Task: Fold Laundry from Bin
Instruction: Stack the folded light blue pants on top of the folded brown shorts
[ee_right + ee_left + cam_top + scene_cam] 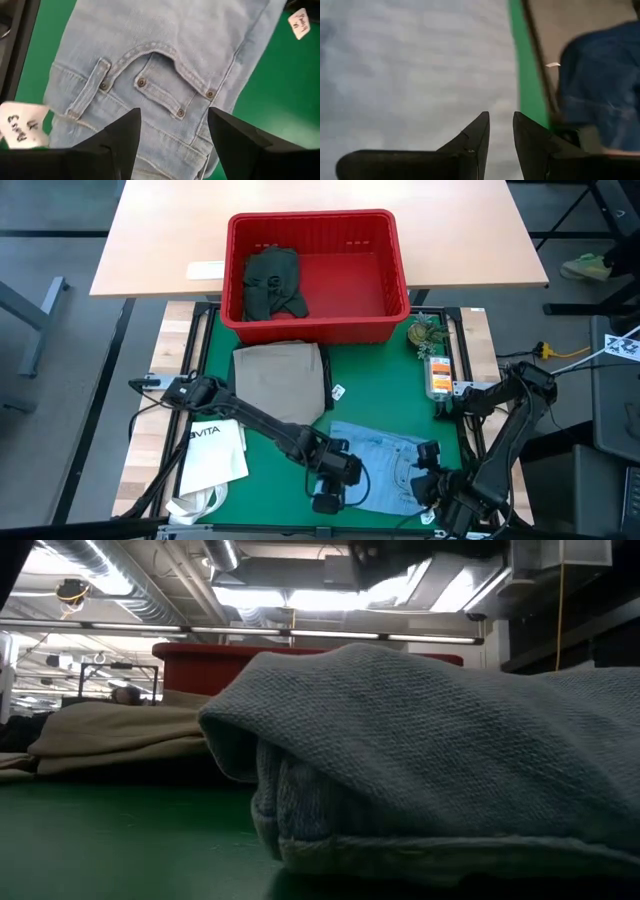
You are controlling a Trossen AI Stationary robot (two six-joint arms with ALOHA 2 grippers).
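Observation:
Light blue jeans (385, 465) lie folded on the green mat near the table's front edge. They fill the middle and right of the low view (440, 760). My left gripper (328, 490) hovers over their left part (410, 65), its fingers (501, 120) a narrow gap apart with nothing between them. My right gripper (432, 480) hangs open above the waistband and pocket (165, 75), touching nothing. Folded khaki trousers (278, 380) lie flat on the mat in front of the red bin (310, 220). A dark green garment (272, 280) rests on the bin's floor, at its left.
A white VITA tote (215, 450) lies at the mat's front left. An orange-labelled object (438, 375) and a small green thing (425, 332) sit along the right edge. White paper tags lie by the jeans (299, 22) and by the khaki trousers (338, 392).

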